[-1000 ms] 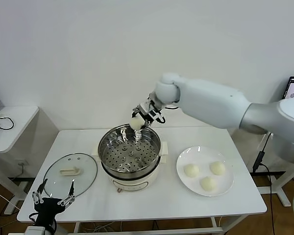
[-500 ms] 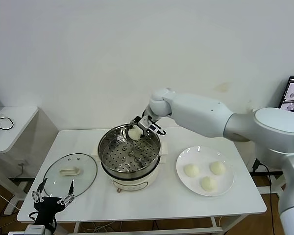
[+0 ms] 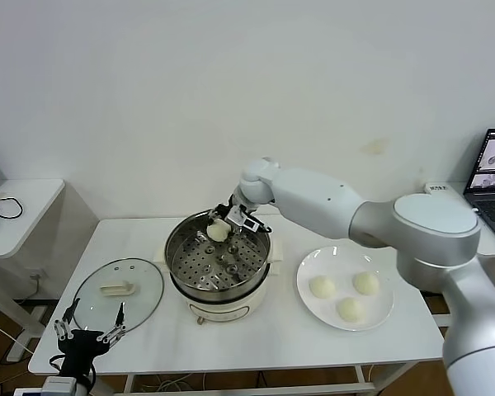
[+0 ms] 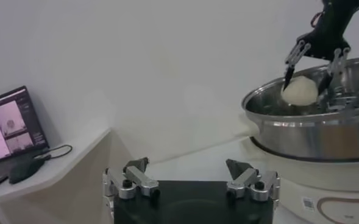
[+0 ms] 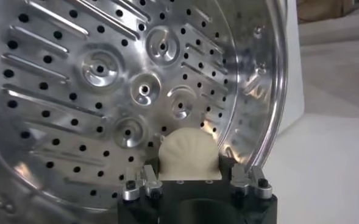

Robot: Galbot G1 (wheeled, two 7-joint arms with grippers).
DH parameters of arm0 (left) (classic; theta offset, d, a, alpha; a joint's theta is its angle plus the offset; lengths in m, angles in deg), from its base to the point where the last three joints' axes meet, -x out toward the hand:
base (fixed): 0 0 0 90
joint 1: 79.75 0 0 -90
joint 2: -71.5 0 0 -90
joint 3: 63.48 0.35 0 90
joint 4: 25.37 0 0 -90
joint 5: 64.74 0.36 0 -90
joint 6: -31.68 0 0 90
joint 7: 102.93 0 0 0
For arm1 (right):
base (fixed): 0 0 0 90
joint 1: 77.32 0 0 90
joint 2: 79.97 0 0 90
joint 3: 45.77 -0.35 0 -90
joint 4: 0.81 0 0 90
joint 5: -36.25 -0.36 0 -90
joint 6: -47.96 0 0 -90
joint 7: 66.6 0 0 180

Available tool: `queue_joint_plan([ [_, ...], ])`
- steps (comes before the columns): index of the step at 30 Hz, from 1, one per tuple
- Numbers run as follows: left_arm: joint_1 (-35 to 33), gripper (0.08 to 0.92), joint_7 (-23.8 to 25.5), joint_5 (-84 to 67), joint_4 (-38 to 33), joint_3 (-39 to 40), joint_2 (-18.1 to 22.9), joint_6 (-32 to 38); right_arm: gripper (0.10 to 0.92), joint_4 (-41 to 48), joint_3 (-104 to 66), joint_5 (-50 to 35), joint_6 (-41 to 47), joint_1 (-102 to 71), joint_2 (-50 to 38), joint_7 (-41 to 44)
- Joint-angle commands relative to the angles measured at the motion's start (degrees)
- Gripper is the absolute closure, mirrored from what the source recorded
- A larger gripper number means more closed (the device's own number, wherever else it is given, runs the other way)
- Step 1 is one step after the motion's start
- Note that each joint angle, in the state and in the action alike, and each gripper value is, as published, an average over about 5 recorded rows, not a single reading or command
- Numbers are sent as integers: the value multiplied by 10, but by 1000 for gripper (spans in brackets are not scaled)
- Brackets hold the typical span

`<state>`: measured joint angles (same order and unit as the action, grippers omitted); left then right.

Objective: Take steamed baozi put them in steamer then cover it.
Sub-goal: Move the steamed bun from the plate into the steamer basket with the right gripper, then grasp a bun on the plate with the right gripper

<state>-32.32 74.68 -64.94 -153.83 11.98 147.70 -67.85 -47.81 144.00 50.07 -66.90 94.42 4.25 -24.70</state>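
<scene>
Waiting at the near edge of the table (image 3: 231,338), our left end effector (image 3: 89,337) is hanging idle with its fingers spread wide, just in front of the glass lid (image 3: 118,289). To its right, three steamed baozi (image 3: 322,287) are sitting on the white plate (image 3: 309,309). Farther back, our right end effector (image 3: 228,223) is reaching into the steamer (image 3: 219,257) at its far rim, and the fourth bun (image 3: 218,232) is sitting between its fingers, low over the perforated floor. We cannot tell whether the fingers are gripping the bun or letting go of it. We are judging these buns soft, light and easy to dent, so we are favouring a gentle pinch across the widest part of the sides, never from the pleated top.
</scene>
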Motion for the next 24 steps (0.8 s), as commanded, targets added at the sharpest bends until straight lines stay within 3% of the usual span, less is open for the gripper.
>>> queue_joint_plan([
  [1, 0, 177, 0, 0, -1, 0, 0, 0, 331, 34, -4, 27, -21, -8, 20, -6],
  [8, 0, 177, 0, 1, -3, 2, 3, 0, 209, 2, 4, -18, 3, 15, -1, 19],
  [16, 0, 177, 1, 2, -4, 3, 3, -1, 202, -138, 12, -204, 144, 87, -81, 89],
  [24, 2, 177, 3, 1, -10, 3, -2, -3, 202, -261, -2, -271, 310, 141, -191, 119],
])
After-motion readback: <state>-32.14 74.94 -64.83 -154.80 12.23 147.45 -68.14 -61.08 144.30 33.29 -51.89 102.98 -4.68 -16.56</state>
